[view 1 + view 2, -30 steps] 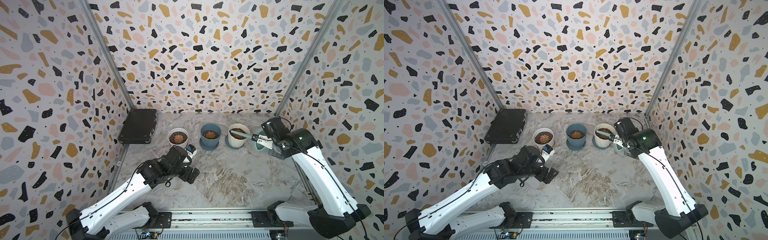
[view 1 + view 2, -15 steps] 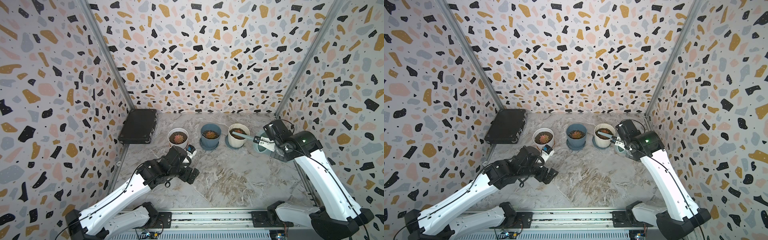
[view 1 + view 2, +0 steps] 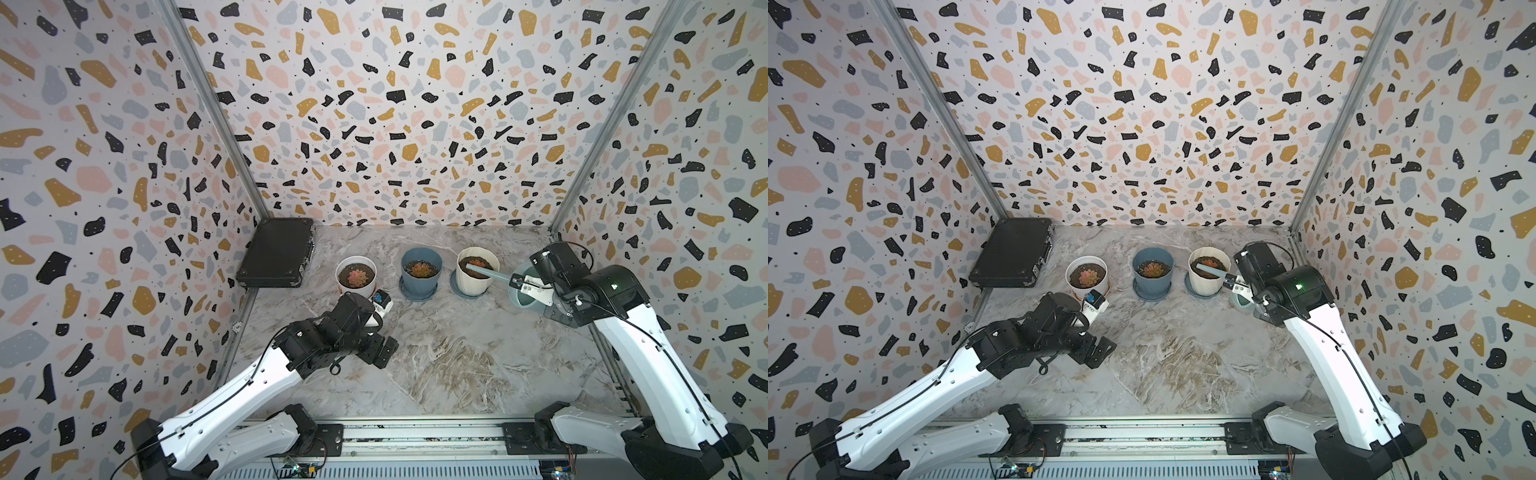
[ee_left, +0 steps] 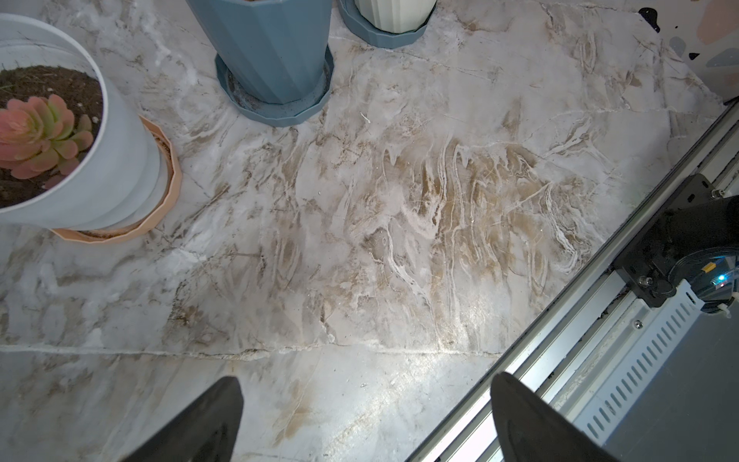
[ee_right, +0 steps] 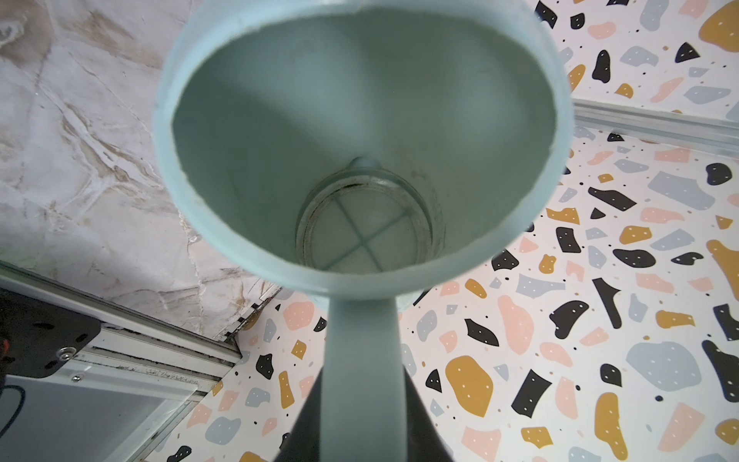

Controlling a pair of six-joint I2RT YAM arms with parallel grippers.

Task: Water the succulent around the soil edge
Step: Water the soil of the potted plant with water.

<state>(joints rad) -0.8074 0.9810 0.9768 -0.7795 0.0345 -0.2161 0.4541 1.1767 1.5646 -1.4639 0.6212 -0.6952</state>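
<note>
Far left of the floor in both top views: black case [image 3: 276, 252] against the wall, closed. Next right, white pot [image 3: 356, 275] with a pink succulent [image 3: 356, 277]; its lower front is hidden behind the left arm. Left gripper [image 4: 366, 420] hangs over bare marble floor [image 3: 457, 357], jaws spread wide with nothing between them; only the two dark fingertips [image 4: 208, 424] show in the left wrist view, cut off at the bottom edge. Same view crops the white pot at the left edge, peach saucer [image 4: 160, 192] partly visible under it.

Centre: blue pot [image 3: 421, 272] on its blue saucer [image 3: 417, 293], reddish plant inside, small and blurry.

Right of that: cream pot [image 3: 478, 270], plant hard to make out. Watering can [image 3: 524, 289] is tilted, spout [image 3: 484, 272] reaching over the rim onto the near soil edge. Water flow can't be resolved. Right gripper [image 5: 362, 416] is pinched shut on the can handle; the can body is mostly hidden behind the wrist in a top view [image 3: 1241, 300]. Right wrist view looks straight into the can, only a thin film of water at the bottom; the spout and the pot are out of frame.
</note>
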